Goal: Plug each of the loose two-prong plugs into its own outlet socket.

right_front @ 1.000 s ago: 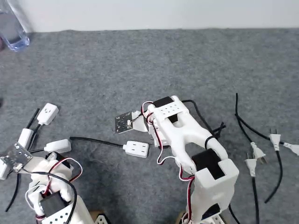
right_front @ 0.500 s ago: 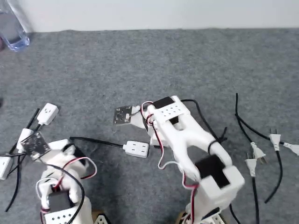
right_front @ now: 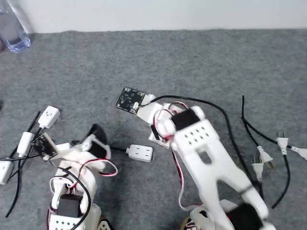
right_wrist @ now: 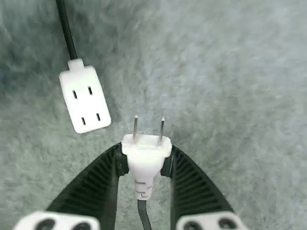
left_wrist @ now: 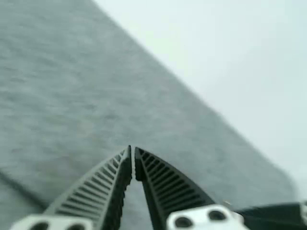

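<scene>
Movement is showing on both arms in the high view. My right arm [right_front: 204,141] is swinging round from where it was a second ago, and its wrist is now stretching out above the white outlet socket [right_front: 140,152] lying on the counter [right_front: 192,62]. My left arm [right_front: 79,160] is turning in from the far left toward that same socket. The loose plugs [right_front: 282,142] are lying untouched close together at the right edge, and more sockets [right_front: 49,116] are waiting at the left.

In the left wrist view, my left end effector [left_wrist: 133,155] is sitting with its tips pressed together, gripping nothing and pointing over bare grey counter.

In the right wrist view, my right end effector [right_wrist: 145,152] is clamping a white two-prong plug [right_wrist: 146,146] by its body, prongs facing outward. The socket is lying near the prongs but off to one side. I am judging this swing as lining up for insertion, since the prongs are not yet meeting any slots.
</scene>
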### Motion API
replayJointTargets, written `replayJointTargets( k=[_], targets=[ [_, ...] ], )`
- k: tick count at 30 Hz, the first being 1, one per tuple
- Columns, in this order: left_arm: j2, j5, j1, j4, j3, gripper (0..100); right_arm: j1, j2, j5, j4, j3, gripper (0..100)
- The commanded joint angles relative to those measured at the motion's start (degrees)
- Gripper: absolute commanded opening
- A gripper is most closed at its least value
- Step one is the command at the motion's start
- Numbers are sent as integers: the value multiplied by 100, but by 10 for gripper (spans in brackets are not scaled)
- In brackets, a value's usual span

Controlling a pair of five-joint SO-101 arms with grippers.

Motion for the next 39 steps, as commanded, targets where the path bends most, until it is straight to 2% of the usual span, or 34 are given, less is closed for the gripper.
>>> replayJointTargets(
  k=[1, 5, 9, 15, 24, 32, 39],
  targets=[
    [-62, 413, 659, -352, -400, 14, -312, -927, -105, 470, -44, 9],
    [-62, 730, 1266, -378, -673, 14, -611, -1727, 167, 1024, -79, 8],
    [-62, 747, 1829, -360, -1051, 14, -690, -2440, 668, 1358, -44, 8],
    [-70, 721, 2558, -273, -1490, 13, -813, -3046, 967, 1692, -167, 8],
    [-70, 642, 3068, -18, -1499, 13, -884, -3134, 1380, 1780, -211, 8],
    [-70, 475, 3068, -18, -1455, 13, -927, -3081, 1389, 1780, -589, 8],
    [-70, 475, 3068, -18, -1446, 13, -1288, -3081, 1284, 2141, -1134, 8]
  ],
)
